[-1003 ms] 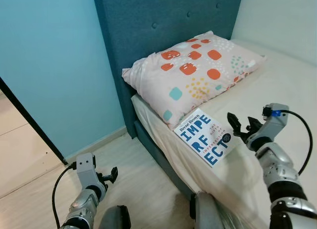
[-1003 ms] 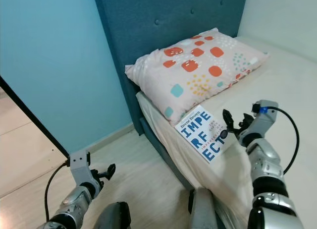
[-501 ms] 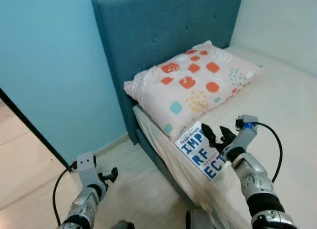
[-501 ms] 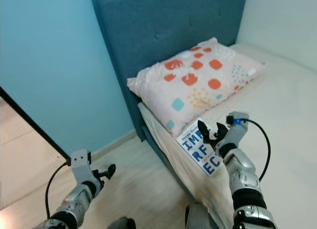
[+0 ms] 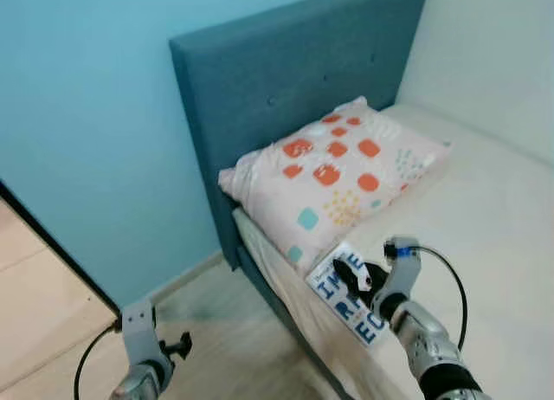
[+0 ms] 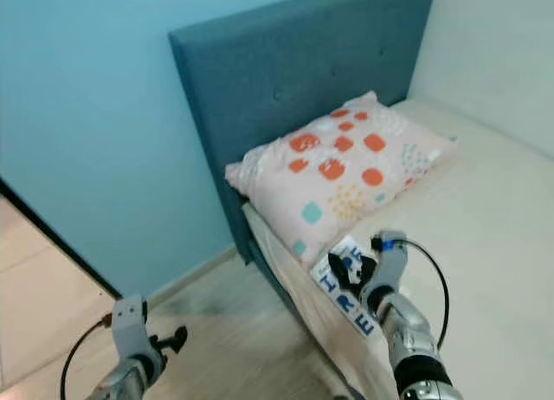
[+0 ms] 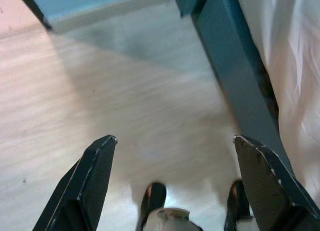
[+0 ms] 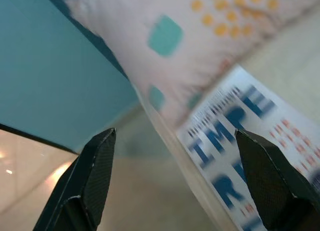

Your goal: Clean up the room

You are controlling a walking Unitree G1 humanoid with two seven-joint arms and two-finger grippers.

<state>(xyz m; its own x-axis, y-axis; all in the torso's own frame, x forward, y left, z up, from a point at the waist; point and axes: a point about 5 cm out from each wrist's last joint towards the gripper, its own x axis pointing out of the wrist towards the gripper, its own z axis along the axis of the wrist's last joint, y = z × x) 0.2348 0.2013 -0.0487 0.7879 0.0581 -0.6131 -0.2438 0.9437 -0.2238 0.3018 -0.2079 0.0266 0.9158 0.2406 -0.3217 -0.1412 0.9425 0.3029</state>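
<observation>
You had the right gripper [image 5: 352,274] out over the book [image 5: 346,300], which lay flat on the bed [image 5: 485,218] near its left edge, just below the pillow [image 5: 338,175]. The book's white cover carried large blue letters, and its upper corner sat close against the pillow's lower edge; whether the two touched could not be told. In the right wrist view your jaws stood wide apart, holding nothing, with the book's [image 8: 240,141] blurred lettering and the pillow [image 8: 190,36] between the two black fingers [image 8: 95,176]. From the head views the gripper hung directly above the upper part of the cover, though contact with it could not be made out.

The pillow, pale with orange, teal and yellow patches, leaned against the dark teal headboard [image 5: 277,80], which stood against the light blue wall [image 5: 86,132].

Your left gripper [image 5: 177,345] hung low beside the bed, above the pale wooden floor [image 5: 208,331]. Its wrist view showed the jaws spread wide and empty over the floorboards [image 7: 100,101], with the teal bed frame [image 7: 235,76] and the hanging white sheet [image 7: 295,66] off to one side.
</observation>
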